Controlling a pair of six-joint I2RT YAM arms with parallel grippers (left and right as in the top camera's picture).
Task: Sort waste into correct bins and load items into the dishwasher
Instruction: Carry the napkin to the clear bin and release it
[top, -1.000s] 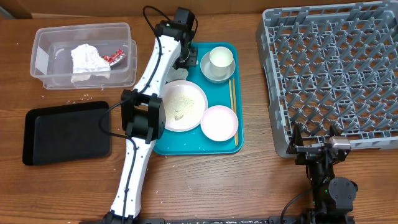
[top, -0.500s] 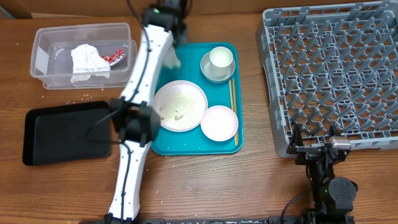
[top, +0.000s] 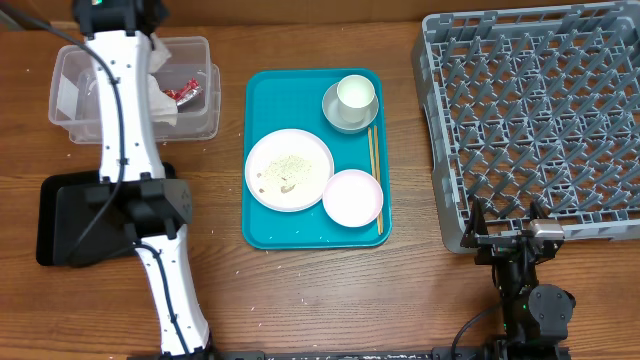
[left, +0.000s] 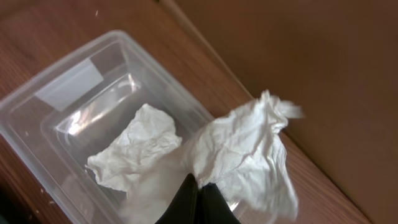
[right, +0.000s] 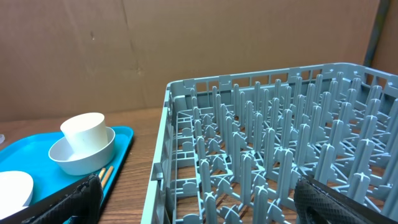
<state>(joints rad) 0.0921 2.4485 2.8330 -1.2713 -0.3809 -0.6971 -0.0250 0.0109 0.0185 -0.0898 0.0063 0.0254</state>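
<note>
Clear rectangular plastic tub (top: 62, 95), 10 o'clock: crumpled white paper napkin (left: 134, 149) and small red sauce packet (top: 182, 92) inside; second napkin (left: 242, 149) held above. Shallow black rectangular tray (top: 70, 215), 8 o'clock. Centre: white round plate (top: 310, 150) with rice grains (top: 290, 170); whitish bowl (top: 352, 197) at its 4 o'clock; white cup (top: 355, 93) upright in second bowl (top: 333, 112), 1 o'clock; thin wooden chopsticks (top: 375, 160) alongside. Square grey pegged plastic dish rack (top: 530, 110), 3 o'clock.

Soft, even indoor light with faint shadows. Glare streaks the clear tub (left: 93, 119) toward 9 o'clock. The crumpled napkin (left: 249, 149) blurs toward 3 o'clock.
</note>
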